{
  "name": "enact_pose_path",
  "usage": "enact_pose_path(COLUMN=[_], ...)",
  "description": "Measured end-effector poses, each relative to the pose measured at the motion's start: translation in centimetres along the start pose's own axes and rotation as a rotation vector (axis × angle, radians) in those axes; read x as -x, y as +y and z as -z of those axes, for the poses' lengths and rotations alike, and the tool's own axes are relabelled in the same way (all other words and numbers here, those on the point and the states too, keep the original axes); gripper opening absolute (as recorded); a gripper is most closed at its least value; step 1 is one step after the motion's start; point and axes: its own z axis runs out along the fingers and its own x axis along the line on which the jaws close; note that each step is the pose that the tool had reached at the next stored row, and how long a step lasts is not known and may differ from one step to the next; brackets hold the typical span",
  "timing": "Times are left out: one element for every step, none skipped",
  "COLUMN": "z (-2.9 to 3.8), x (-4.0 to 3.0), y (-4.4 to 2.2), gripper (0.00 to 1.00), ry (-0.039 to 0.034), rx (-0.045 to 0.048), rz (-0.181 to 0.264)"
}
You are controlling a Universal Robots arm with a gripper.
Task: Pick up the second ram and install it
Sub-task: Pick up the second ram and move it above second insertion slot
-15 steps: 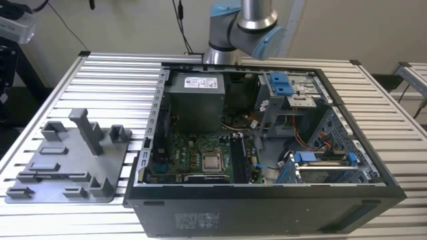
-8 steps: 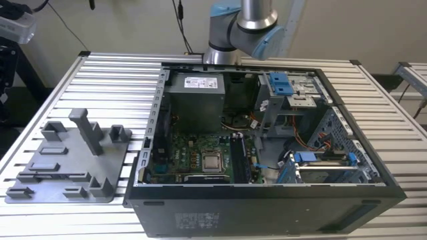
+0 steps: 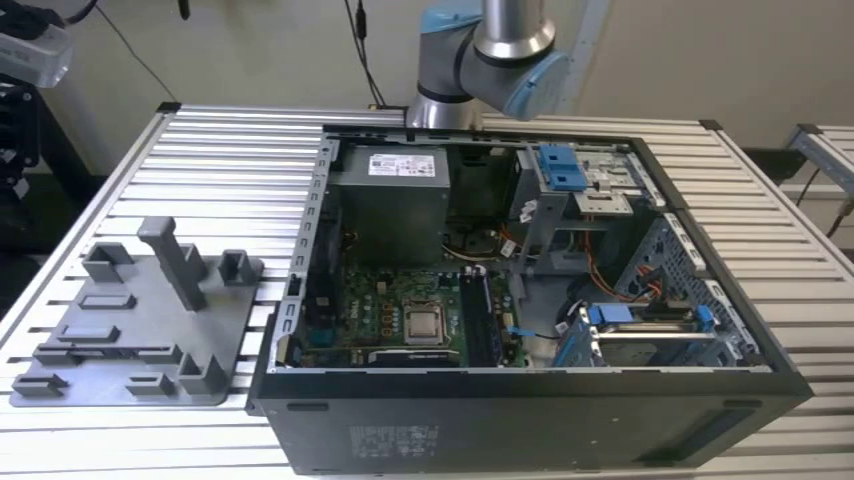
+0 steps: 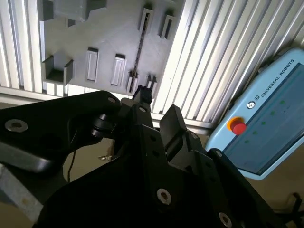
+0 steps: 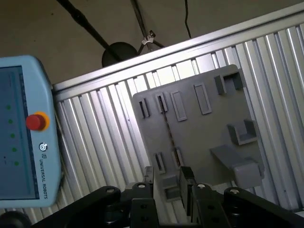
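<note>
Your desk is the big ribbed aluminium one, and most of it is taken up by the open PC case. The case is lying on its side with the panel off, so the exterior view looks straight down into it. The arm comes up from behind the case's far edge and runs out past the top of that view.

Just beside the case, on the exterior view's left, the grey fixture plate lies flat on the slats with its blocks and posts sticking up. Both wrist views look down on that same plate. They also catch the light-blue pendant with its red button, off to one side of the plate.

Inside the case, the green motherboard sits on the floor with the square CPU about in the middle.

Now the small stuff. In the first wrist view your fingers are spread apart with a clear gap, and there's nothing clamped between them. They're up over the plate, not in the case.

The ram is still in the fixture. It's standing on edge, so it reads as just a thin dark line running across the plate between two pairs of little slot blocks. The second wrist view shows it the same way. Its near end lines up roughly with the gap between your fingers, but they aren't gripping it.
</note>
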Motion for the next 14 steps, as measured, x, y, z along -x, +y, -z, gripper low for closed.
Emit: enact_pose_path(z=[0.0,0.0,-0.01,-0.07,-0.15,-0.23,-0.32,-0.42,-0.5,-0.6,-0.71,-0.77,-0.81,-0.84], x=[0.0,0.0,0.0,0.0,0.0,0.0,0.0,-0.01,-0.02,-0.02,-0.02,-0.02,-0.02,-0.02], y=[0.0,0.0,0.0,0.01,0.03,0.06,0.1,0.14,0.18,0.21,0.23,0.24,0.25,0.25], gripper=[0.36,0.36,0.36,0.36,0.36,0.36,0.36,0.36,0.36,0.36,0.36,0.36,0.36,0.36], ry=[0.0,0.0,-0.0001,-0.0007,-0.0048,-0.0116,-0.0189,-0.0261,-0.0326,-0.0383,-0.0421,-0.0423,-0.042,-0.0415], rx=[0.0,-0.0001,-0.0001,-0.0002,0.0013,0.0035,0.0056,0.0078,0.01,0.0117,0.0128,0.0122,0.0117,0.0112], rz=[0.0,0.0,0.0,0.0,0.0,0.001,0.001,0.001,0.001,0.003,0.007,0.017,0.032,0.047])
